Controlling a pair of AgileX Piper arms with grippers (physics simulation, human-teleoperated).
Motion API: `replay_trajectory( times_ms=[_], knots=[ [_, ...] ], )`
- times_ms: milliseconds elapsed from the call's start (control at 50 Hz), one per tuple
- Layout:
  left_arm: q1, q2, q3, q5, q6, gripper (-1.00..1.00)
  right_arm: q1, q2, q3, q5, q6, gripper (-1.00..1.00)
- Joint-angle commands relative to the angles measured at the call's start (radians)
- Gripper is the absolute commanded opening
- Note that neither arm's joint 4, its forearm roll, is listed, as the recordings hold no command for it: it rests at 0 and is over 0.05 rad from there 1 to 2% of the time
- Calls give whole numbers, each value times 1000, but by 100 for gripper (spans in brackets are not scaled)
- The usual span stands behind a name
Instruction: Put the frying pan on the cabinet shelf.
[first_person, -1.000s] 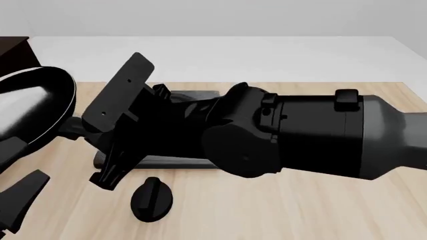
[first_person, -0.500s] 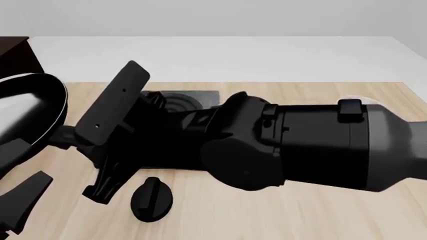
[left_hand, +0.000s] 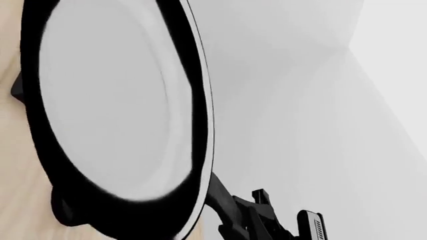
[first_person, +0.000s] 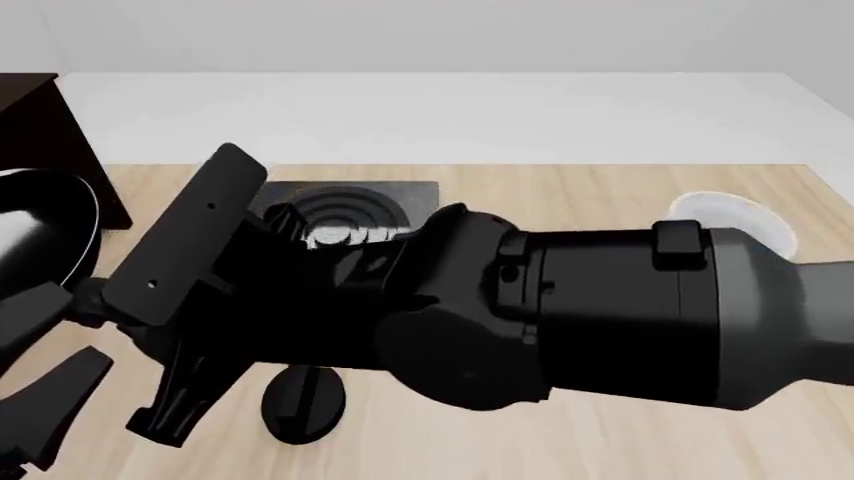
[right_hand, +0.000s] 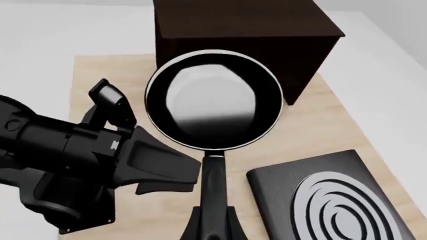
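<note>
- Right gripper (right_hand: 215, 225) is clamped tight on the long slim handle of the small round glossy black frying pan (right_hand: 213, 100), so the pan sticks straight out beyond its fingertips, off the table.
- Just past the pan's far rim is the tall dark brown wooden cabinet (right_hand: 240, 30); its flat top shelf is bare.
- Left gripper (right_hand: 163, 167) sits spread open, gripping nothing, fingers (right_hand: 157, 155) just beside the pan handle.
- Flat black square stove plate with silver rings (right_hand: 333, 200) lies beside the right fingers.

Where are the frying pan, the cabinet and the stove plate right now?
frying pan (right_hand: 212, 100), right wrist view, middle of its glossy inside.
cabinet (right_hand: 267, 47), right wrist view, dark brown front face.
stove plate (right_hand: 333, 200), right wrist view, silver rings on its top.
</note>
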Motion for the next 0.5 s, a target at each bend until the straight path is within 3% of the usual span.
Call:
replay_trajectory(
  times_ms=[20,500],
  knots=[
    [-4,2,3,-3,-1,100,25,0,-34,-8,14,-100],
    [3,2,5,-4,2,100,67,-4,-19,-32,38,-100]
  ],
)
